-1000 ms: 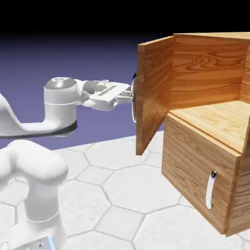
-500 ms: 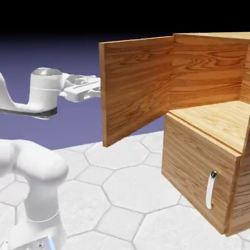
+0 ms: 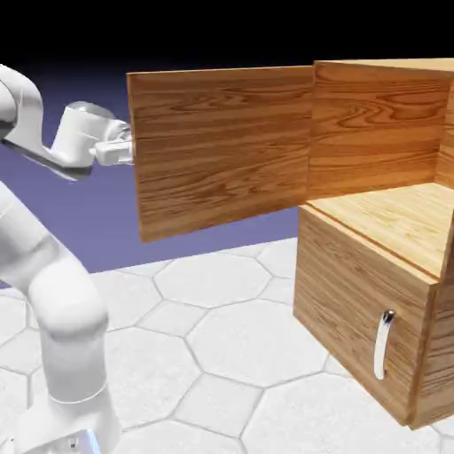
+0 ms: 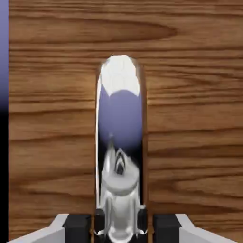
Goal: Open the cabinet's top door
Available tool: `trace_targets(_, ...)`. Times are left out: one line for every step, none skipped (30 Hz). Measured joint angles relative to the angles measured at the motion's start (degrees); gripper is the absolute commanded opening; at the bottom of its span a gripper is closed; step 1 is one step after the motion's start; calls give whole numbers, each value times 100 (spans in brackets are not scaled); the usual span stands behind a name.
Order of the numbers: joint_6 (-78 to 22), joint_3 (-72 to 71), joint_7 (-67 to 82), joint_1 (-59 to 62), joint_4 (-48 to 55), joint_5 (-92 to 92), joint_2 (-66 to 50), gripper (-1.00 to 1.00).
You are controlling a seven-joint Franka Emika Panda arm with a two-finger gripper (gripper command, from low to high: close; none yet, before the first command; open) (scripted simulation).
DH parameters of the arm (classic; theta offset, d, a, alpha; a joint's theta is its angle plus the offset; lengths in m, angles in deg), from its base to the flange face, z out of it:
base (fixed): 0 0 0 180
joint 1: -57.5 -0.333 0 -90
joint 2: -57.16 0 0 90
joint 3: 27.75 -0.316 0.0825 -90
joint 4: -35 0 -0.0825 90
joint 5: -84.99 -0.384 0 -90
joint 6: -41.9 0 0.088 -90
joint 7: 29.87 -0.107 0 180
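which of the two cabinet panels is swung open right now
The top door is open, swung far out from the cabinet, with the gripper on its silver handle. The lower panel sits flush and shut.

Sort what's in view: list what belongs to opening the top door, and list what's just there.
Belongs to the job:
- top door, swung wide open
- its silver handle, clamped between the fingers
- gripper
- cabinet

Just there:
- lower panel, shut
- lower handle
- tiled floor
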Motion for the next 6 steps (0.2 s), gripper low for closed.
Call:
trace_targets(-175,-208,-105,179,175,-29,-175,-100)
trace_targets(-343,-415,-210,356,339,-53,-346,-100)
trace_targets(-509,-622,-323,527,495,-72,-520,-100)
trace_targets(-670,-827,-440,694,641,-87,-692,-100)
trace_targets(-805,-1034,-539,868,766,-100,-835,-100)
trace_targets(-904,-1245,-607,1057,867,-114,-932,-100)
